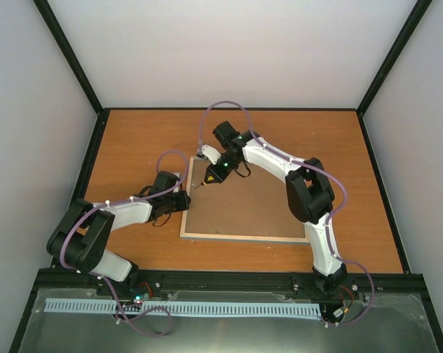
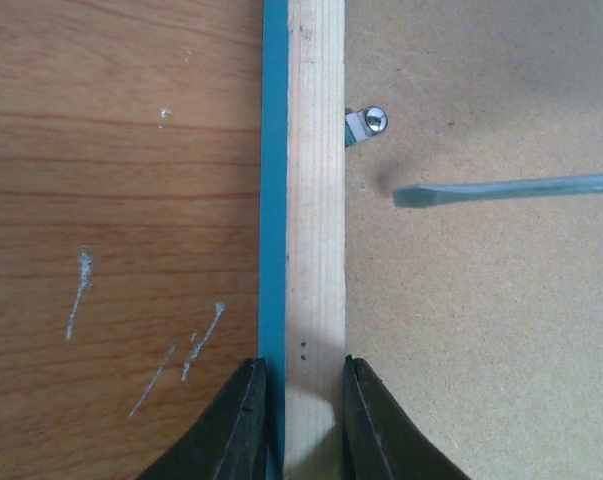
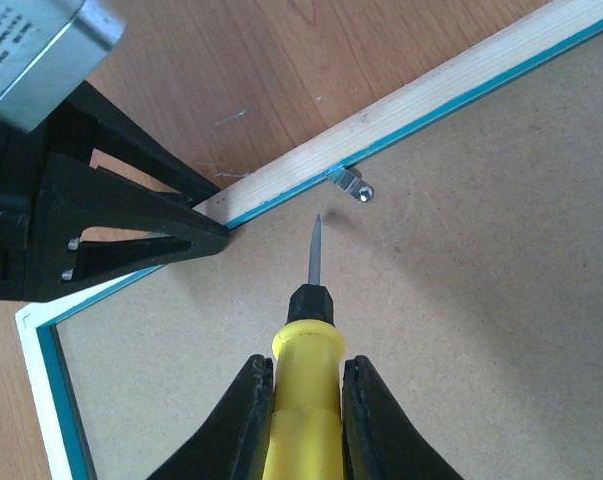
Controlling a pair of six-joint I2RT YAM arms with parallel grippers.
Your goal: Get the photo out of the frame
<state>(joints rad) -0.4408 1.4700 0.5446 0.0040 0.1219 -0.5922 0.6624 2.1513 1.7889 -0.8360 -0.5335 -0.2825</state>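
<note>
left gripper: arm folded low, narrow grip on left rail of frame | right gripper: wrist pitched down, holds screwdriver, tip beside clip, apparently apart | frame: face-down on table

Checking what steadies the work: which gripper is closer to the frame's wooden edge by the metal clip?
Left. The left gripper clamps the wooden edge of the frame, just short of the clip. The right gripper sits inward over the backing board, holding a screwdriver aimed at the clip.

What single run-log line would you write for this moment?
left hand: shut on frame | right hand: shut on screwdriver | tip: near clip, apart | backing board: in place | photo: hidden
</note>
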